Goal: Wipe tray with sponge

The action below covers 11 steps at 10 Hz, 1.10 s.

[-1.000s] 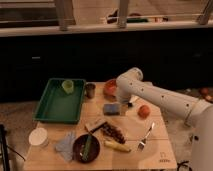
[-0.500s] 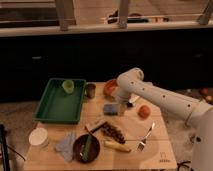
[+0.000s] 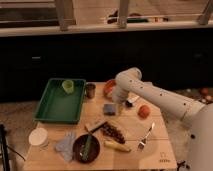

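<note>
Dark cabinets run behind a wooden table (image 3: 160, 150) crowded with odds and ends; the green tray (image 3: 52, 107) sits at its left side, a pale green cup (image 3: 68, 85) standing in its far end; the blue-grey sponge (image 3: 110, 109) lies on the table to the right of the tray, near a metal cup (image 3: 90, 90); the pincer (image 3: 119, 103) hangs right at the sponge's far edge, and I cannot tell whether it is wide, narrow or holding anything; to my eye the job has barely begun: the sponge is not yet over the tray, no wiping shows, and that cup may get in the way.
</note>
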{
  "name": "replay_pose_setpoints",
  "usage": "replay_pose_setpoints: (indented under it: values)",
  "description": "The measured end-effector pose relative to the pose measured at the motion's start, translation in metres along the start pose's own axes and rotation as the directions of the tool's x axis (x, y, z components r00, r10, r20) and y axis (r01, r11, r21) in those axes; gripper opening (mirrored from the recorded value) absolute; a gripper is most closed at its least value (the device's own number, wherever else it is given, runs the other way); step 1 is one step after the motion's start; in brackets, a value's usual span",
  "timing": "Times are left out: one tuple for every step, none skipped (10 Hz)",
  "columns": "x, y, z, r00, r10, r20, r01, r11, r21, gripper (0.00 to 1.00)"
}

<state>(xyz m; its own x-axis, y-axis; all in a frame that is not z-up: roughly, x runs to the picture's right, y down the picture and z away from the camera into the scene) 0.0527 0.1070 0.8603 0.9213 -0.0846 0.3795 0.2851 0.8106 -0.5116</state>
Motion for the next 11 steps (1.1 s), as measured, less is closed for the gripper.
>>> replay_pose_setpoints:
  values:
    - [0.0, -0.003, 0.004, 1.0, 0.004, 0.009, -0.004, 1.0, -0.005, 0.8]
    - [0.004, -0.004, 0.013, 1.0, 0.016, 0.017, -0.016, 1.0, -0.012, 0.8]
    - [0.005, -0.006, 0.018, 0.999, 0.026, 0.023, -0.026, 1.0, -0.014, 0.8]
    - [0.008, -0.008, 0.022, 0.999, 0.038, 0.027, -0.038, 0.999, -0.017, 0.8]
    - [0.011, -0.008, 0.027, 0.998, 0.051, 0.031, -0.05, 0.998, -0.022, 0.8]
    - [0.015, -0.007, 0.034, 0.997, 0.066, 0.035, -0.064, 0.997, -0.03, 0.8]
    - [0.018, -0.005, 0.039, 0.996, 0.075, 0.038, -0.074, 0.997, -0.038, 0.8]
    - [0.02, -0.004, 0.043, 0.995, 0.086, 0.044, -0.084, 0.996, -0.043, 0.8]
    - [0.024, -0.001, 0.046, 0.994, 0.096, 0.048, -0.094, 0.994, -0.047, 0.8]
    - [0.026, 0.001, 0.049, 0.993, 0.105, 0.055, -0.102, 0.994, -0.048, 0.8]
    - [0.029, 0.002, 0.05, 0.991, 0.113, 0.064, -0.111, 0.993, -0.046, 0.8]
